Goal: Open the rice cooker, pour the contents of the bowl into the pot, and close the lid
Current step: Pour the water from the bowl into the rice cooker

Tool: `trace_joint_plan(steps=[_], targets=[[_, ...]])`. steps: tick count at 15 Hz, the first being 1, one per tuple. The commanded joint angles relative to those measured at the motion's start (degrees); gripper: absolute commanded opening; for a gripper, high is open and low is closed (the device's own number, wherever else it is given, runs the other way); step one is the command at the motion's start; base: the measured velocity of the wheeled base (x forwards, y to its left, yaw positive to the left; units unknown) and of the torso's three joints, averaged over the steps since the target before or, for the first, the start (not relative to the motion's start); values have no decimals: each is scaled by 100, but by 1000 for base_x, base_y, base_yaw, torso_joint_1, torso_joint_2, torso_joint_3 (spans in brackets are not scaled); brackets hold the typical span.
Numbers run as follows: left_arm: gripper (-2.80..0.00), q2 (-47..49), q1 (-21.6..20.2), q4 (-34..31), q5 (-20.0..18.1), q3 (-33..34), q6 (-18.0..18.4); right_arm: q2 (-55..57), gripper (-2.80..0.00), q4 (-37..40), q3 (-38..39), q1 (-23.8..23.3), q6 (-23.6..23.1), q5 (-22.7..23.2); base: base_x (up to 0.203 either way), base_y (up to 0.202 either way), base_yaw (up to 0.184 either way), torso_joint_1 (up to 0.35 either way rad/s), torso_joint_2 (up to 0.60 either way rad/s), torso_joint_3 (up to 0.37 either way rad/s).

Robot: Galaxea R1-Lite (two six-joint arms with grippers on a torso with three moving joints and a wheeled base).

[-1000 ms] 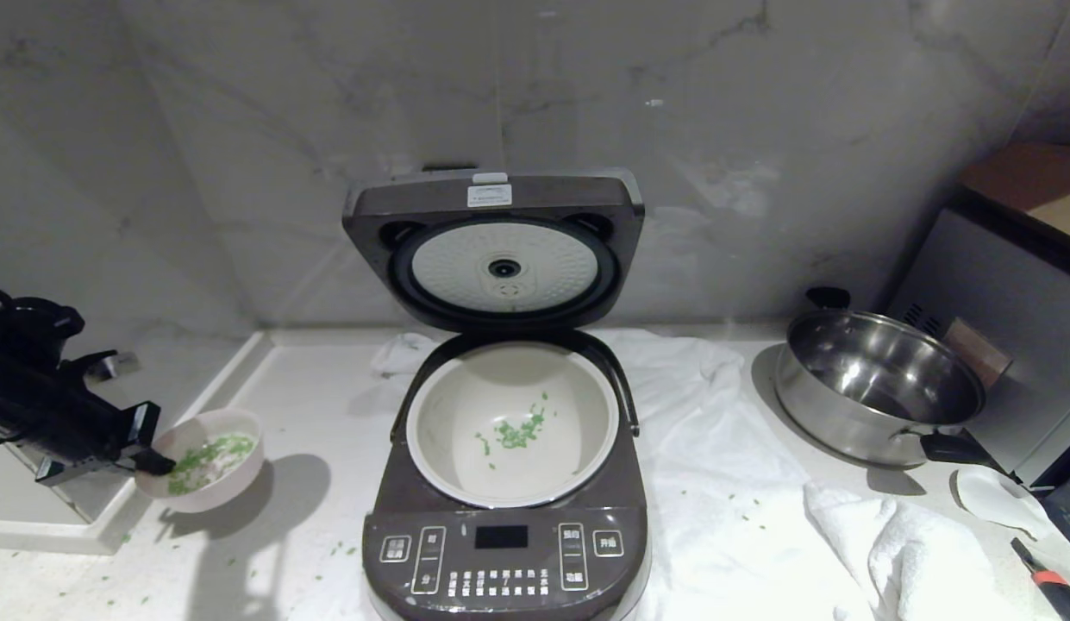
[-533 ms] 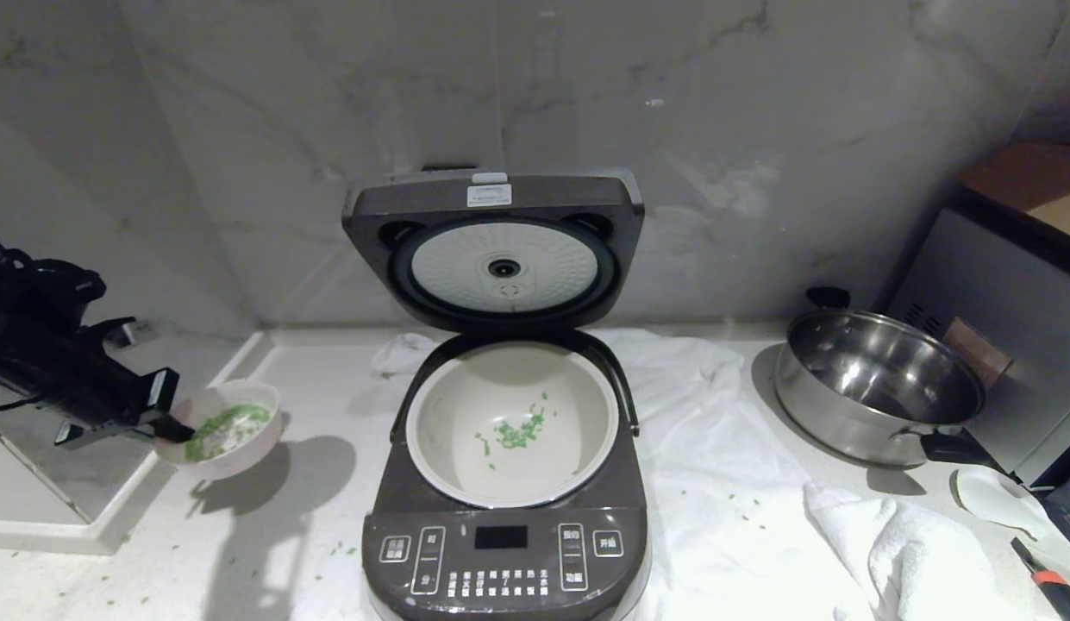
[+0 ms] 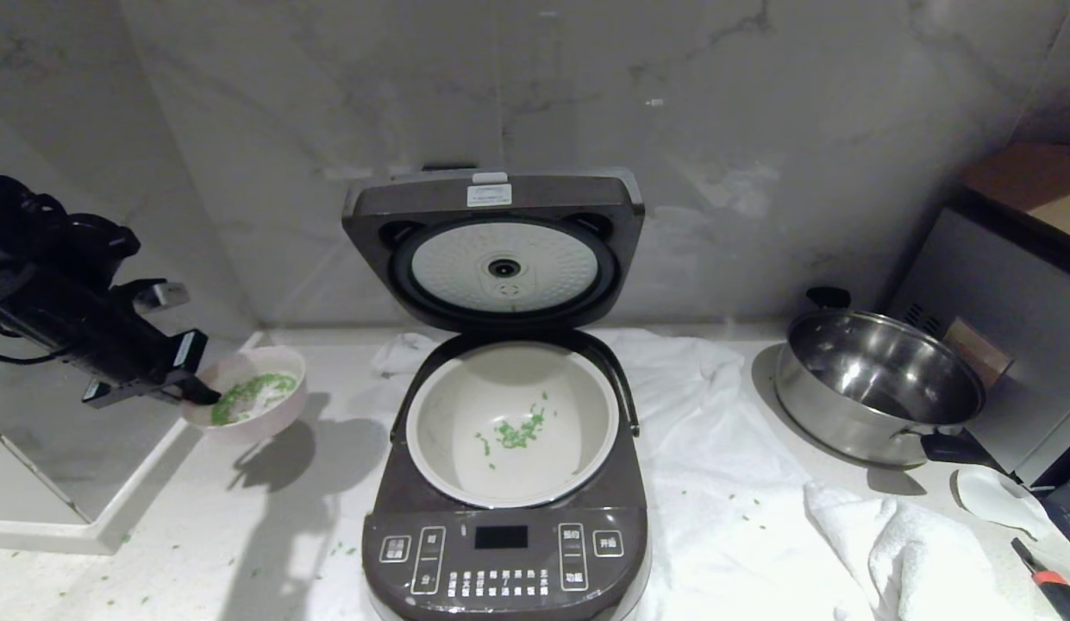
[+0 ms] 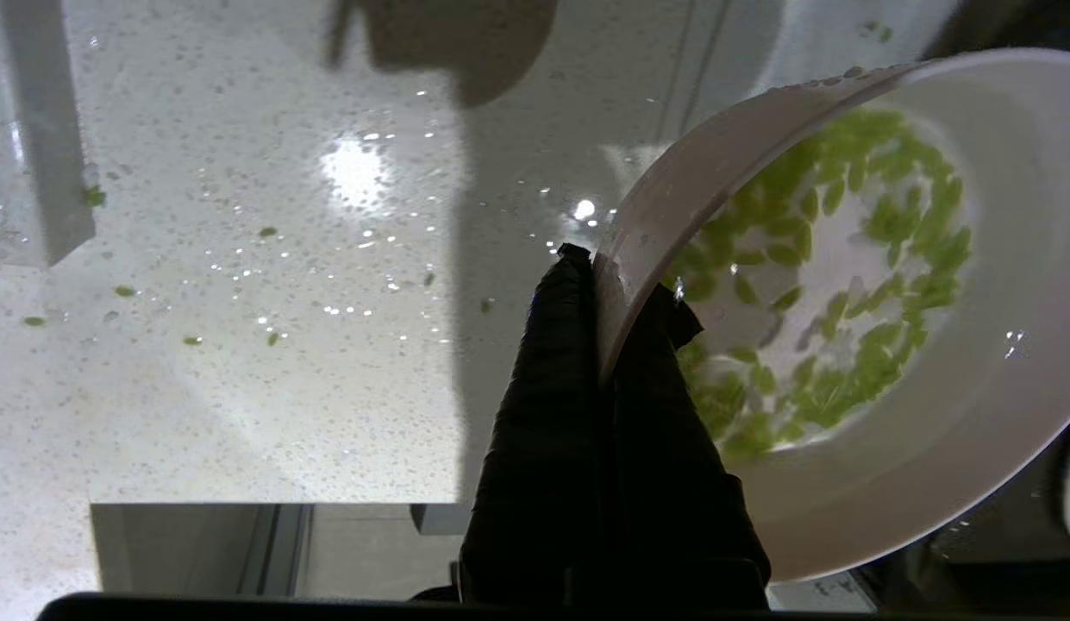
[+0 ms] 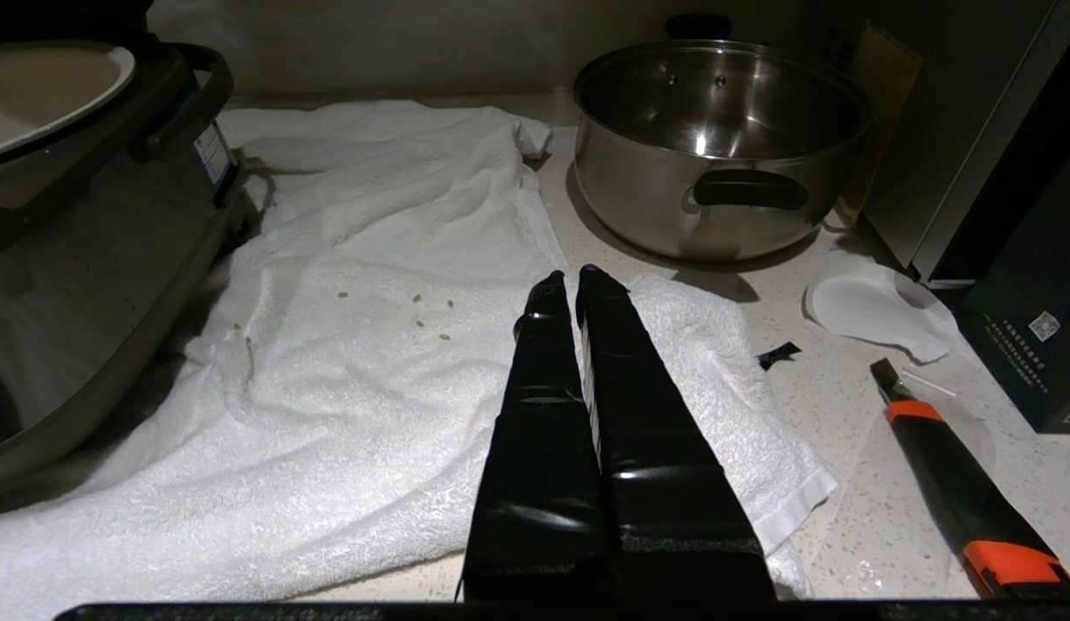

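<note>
The rice cooker point(image 3: 504, 552) stands open at the centre, its lid point(image 3: 493, 246) raised against the wall. Its white pot point(image 3: 448, 448) holds a few green bits. To its left my left gripper point(image 3: 200, 395) is shut on the rim of the pale pink bowl point(image 3: 276, 414), held above the counter with the green contents point(image 3: 252, 392) inside. In the left wrist view one finger sits inside and one outside the bowl point(image 4: 931, 483) wall, left gripper point(image 4: 599, 276). My right gripper point(image 5: 569, 283) rests shut and empty over the white towel point(image 5: 345, 362).
A steel pan point(image 3: 879, 384) with black handles sits at the right, before a grey box appliance point(image 3: 1009, 345). White towels point(image 3: 724, 466) cover the counter right of the cooker. An orange-and-black knife point(image 5: 974, 492) lies at the right edge. Green bits are scattered on the counter point(image 3: 241, 552).
My left gripper has lifted the bowl off the counter and carried it up and to the right, toward the cooker. Everything else has stayed put.
</note>
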State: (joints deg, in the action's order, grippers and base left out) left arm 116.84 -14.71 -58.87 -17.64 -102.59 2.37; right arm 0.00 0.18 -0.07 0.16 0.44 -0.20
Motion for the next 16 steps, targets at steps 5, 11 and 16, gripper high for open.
trace_joint_plan(steps=[5, 11, 16], targets=[[-280, 194, 687, -495, 19, -910, -436, 0, -280, -1, -1, 2, 0, 11, 0, 0, 0, 0, 0, 0], [-280, 97, 1352, -542, 15, -912, -644, 0, -280, -1, 0, 2, 0, 9, 0, 0, 0, 0, 0, 0], [-280, 67, 1908, -737, -2, -878, -878, 0, -280, -1, -1, 2, 0, 2, 0, 0, 0, 0, 0, 0]])
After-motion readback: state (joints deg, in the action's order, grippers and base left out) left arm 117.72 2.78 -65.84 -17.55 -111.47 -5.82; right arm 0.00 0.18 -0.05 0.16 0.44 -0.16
